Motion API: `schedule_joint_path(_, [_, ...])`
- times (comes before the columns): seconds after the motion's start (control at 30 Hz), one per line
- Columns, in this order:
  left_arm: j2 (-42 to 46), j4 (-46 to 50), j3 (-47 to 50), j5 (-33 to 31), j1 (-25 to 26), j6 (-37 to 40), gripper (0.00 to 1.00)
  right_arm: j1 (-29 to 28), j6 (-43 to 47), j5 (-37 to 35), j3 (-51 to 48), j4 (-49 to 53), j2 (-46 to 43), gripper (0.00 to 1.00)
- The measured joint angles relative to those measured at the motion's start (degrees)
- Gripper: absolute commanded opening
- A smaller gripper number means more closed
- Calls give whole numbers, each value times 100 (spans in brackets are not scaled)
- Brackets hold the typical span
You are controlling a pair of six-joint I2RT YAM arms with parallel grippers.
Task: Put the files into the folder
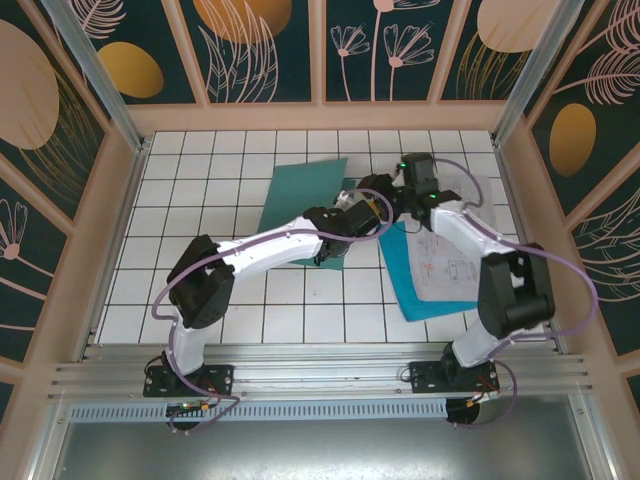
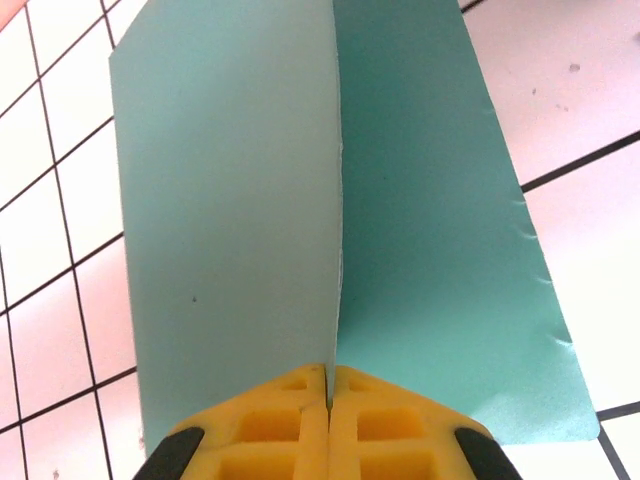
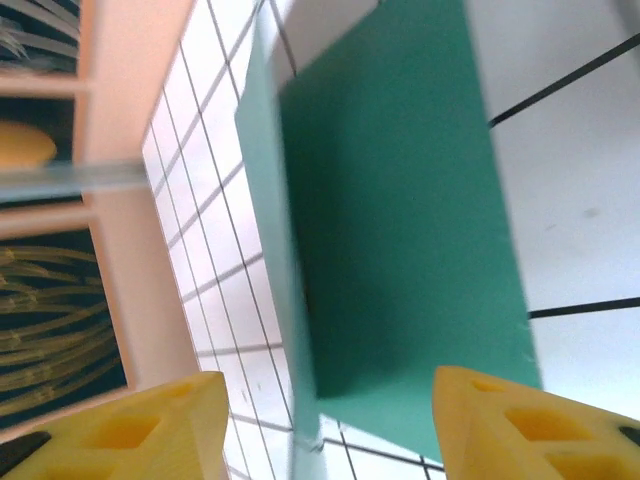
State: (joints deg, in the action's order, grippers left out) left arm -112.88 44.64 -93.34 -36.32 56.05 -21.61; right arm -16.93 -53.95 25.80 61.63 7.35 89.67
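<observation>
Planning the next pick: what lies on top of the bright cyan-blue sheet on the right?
A white paper sheet with black line diagrams lies on the cyan-blue sheet. The right arm hides the cyan-blue sheet's far end.

One camera looks down on the table from above behind me, while both my wrist cameras stare close at the folder.

Tiled table left half free; raised folder cover, left arm, right arm crowd centre; walls hem sides.
</observation>
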Motion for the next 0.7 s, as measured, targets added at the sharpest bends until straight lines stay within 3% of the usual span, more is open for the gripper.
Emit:
schedule_joint_path(0.1, [214,63,0,2,0,-120,0,61,15,-90,-260,-151,-37,30])
schedule_joint_path(0.2, [369,127,0,2,0,-214,0,-201,-7,-76,-295,-234,428,17])
schedule_joint_path(0.47, [708,293,61,-2,-44,-448,0,-1027,129,-164,713,79,2048,4])
schedule_joint_path(0.7, [1377,352,328,52,-391,-850,0,-1126,297,-442,1097,592,2623,0])
